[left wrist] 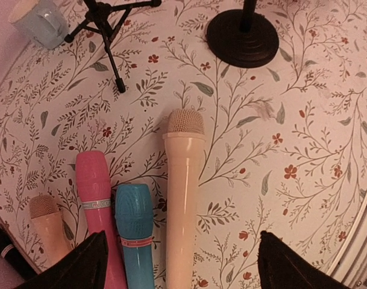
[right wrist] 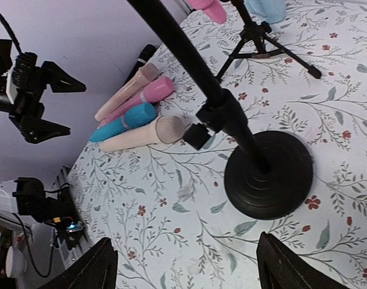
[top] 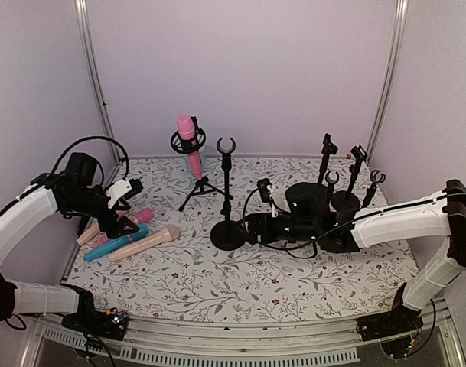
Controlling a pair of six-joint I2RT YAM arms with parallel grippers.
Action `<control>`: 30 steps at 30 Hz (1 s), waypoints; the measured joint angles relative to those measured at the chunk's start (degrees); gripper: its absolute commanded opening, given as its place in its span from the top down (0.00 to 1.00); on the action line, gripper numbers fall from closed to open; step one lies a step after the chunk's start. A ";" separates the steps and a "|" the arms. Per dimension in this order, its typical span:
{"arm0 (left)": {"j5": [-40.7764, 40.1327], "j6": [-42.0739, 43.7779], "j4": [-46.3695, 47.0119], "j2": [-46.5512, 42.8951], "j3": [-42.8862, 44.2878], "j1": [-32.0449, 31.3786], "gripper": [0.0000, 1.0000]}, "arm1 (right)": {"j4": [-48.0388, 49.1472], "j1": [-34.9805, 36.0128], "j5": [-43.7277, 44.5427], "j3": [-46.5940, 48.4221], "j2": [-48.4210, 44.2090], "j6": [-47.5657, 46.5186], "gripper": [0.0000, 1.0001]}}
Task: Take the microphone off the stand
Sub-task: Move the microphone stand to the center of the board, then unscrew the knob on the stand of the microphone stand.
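Observation:
A pink microphone [top: 188, 136] stands upright in the ring mount of a black tripod stand [top: 204, 189] at the back. A pale blue cup [left wrist: 41, 21] shows at the top left of the left wrist view. My left gripper [top: 124, 206] is open and hovers over several loose microphones lying at the left. A beige microphone [left wrist: 183, 192] lies on the cloth below the gap of the left gripper [left wrist: 183, 271], not gripped. My right gripper [top: 255, 218] is open beside an empty round-base stand [top: 227, 229], which sits just ahead of the right gripper [right wrist: 186, 268].
Beside the beige microphone lie a blue one [left wrist: 135, 235], a pink one [left wrist: 96, 198] and another beige one [left wrist: 47, 226]. Several empty black stands [top: 347, 180] cluster at the back right. The floral cloth [top: 240, 294] covers the table, with white walls close on three sides.

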 measured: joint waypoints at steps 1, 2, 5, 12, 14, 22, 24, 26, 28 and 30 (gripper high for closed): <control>0.00 -0.13 0.22 -0.02 0.00 0.00 0.13 | 0.13 -0.04 -2.19 0.52 -0.11 1.79 0.23; 0.00 -0.26 0.35 -0.07 0.00 0.00 0.13 | 0.17 -0.22 -4.26 1.09 0.11 3.32 0.26; 0.04 -0.48 0.48 -0.48 0.00 0.00 0.13 | -0.17 -0.83 -8.39 3.76 2.08 7.91 0.35; 0.33 -0.48 0.50 -2.95 0.02 0.00 0.13 | -1.38 -2.71 -11.43 12.26 9.18 16.28 0.51; 0.48 -0.48 0.48 -3.30 0.02 0.00 0.13 | -2.51 -3.02 -11.47 14.73 10.91 17.49 0.54; 0.57 -0.48 0.46 -3.37 0.02 0.00 0.13 | -8.48 -3.26 -10.88 20.11 14.16 19.98 0.57; 0.61 -0.48 0.46 -3.37 0.02 0.00 0.13 | -9.51 -3.26 -10.56 20.72 14.32 20.35 0.57; 0.63 -0.48 0.44 -3.37 0.02 0.00 0.13 | -10.16 -3.26 -9.94 20.81 14.32 20.63 0.57; 0.66 -0.48 0.44 -3.37 0.02 0.00 0.13 | -10.91 -3.32 -8.85 20.81 14.32 20.98 0.57; 0.70 -0.48 0.44 -3.37 0.02 0.00 0.13 | -11.19 -3.54 -7.98 20.81 14.36 21.49 0.58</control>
